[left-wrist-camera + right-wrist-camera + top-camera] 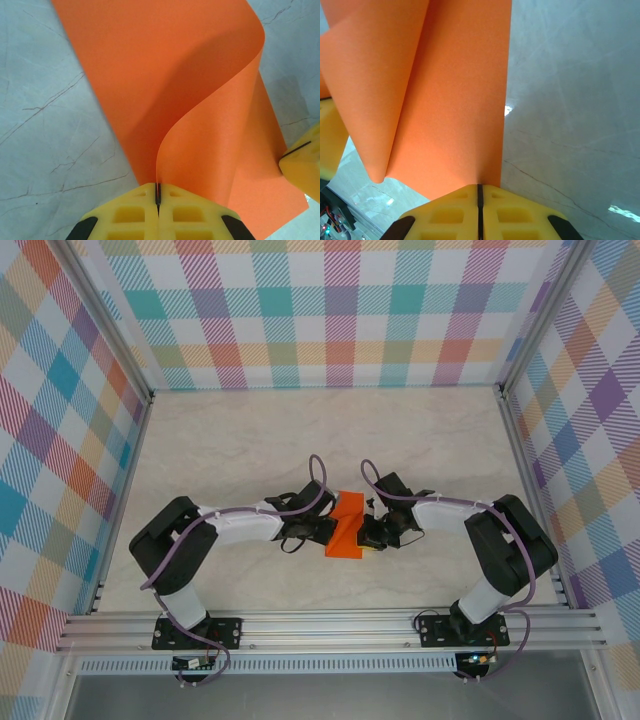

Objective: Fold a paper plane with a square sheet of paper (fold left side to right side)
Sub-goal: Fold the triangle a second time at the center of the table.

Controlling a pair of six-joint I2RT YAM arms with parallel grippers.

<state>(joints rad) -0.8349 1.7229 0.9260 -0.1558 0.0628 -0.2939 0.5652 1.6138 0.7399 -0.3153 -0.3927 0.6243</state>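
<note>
Pretty clearly a robotics lab test cell, not anybody's home or garage workshop. The bench (pixel 250 440) has a pale marble-look top and it's boxed in on the left, back and right by wall panels (pixel 330 310) printed in pastel plaid, held up by silver aluminium extrusion posts (pixel 100 315). A slotted aluminium rail (pixel 330 625) runs along the bench's near edge, with a left arm (pixel 190 540) and a right arm (pixel 500 550) bolted to it side by side on black base plates. Purple cables (pixel 316 458) loop along both arms, and small bare circuit boards (pixel 192 665) hang just below the rail.
</note>
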